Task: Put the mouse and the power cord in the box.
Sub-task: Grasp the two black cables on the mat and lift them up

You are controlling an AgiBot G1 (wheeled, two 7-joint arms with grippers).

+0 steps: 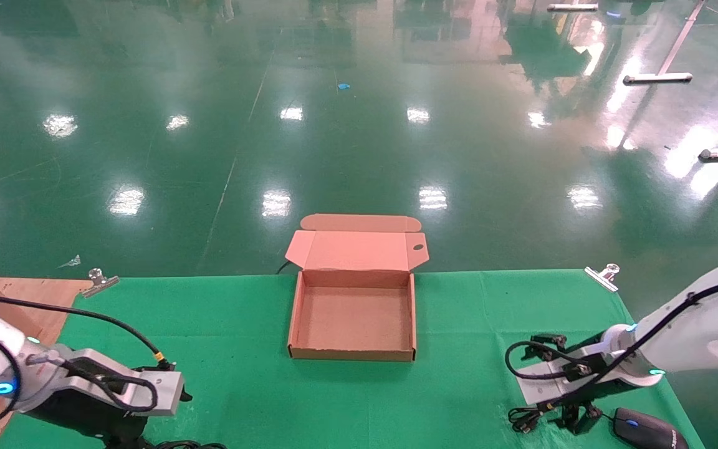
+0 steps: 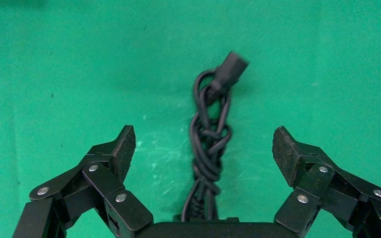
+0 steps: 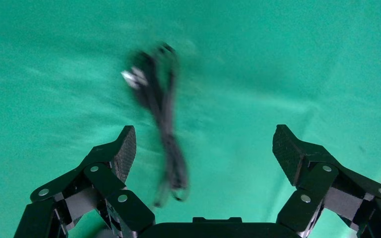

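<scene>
The box (image 1: 300, 312) stands open and empty at the middle of the green cloth, its lid folded back. The mouse (image 1: 649, 430) lies at the front right corner. Its thin bundled cable (image 1: 524, 420) lies just left of my right gripper (image 1: 574, 416). In the right wrist view that cable (image 3: 164, 129) lies blurred below the open right gripper (image 3: 203, 144), nearer one finger. The power cord (image 2: 209, 144), braided with its plug (image 2: 230, 69) at the far end, lies on the cloth straight under my open left gripper (image 2: 203, 144). That left gripper (image 1: 125, 430) hangs at the front left.
Two metal clips (image 1: 98, 280) (image 1: 603, 275) pin the green cloth (image 1: 222, 349) at its far corners. A brown board (image 1: 28, 299) shows beyond the cloth's left edge. Shiny green floor (image 1: 359, 125) lies past the table.
</scene>
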